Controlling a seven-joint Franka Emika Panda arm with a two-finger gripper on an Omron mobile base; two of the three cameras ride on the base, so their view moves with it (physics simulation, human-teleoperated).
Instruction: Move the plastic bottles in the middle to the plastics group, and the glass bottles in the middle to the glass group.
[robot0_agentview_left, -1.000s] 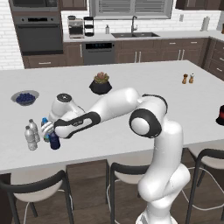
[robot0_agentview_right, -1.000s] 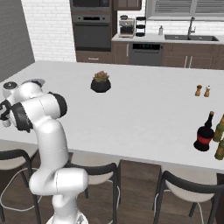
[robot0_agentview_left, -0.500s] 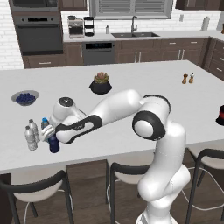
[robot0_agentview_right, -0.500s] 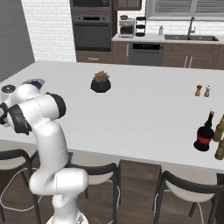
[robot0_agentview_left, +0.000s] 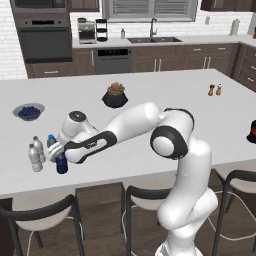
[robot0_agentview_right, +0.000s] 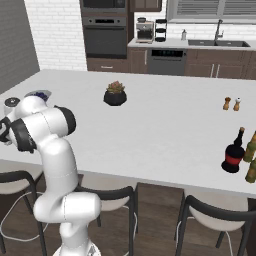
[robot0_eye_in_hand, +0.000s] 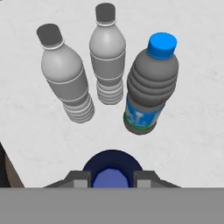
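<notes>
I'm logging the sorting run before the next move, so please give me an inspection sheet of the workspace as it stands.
Surface: white island counter, bottles standing upright on it.
Job's things: dark blue bottle between the closed fingers, beside the blue-capped labelled bottle and two clear ribbed bottles at the counter's left end; dark bottle with red band at the right end, by greenish bottles.
Clutter: bowl of blue fruit, potted plant, salt and pepper shakers.
Grippers: gripper shut on the dark blue bottle's cap.
Cables: none seen.
Surroundings: wall oven, sink, coffee maker, stools.
</notes>
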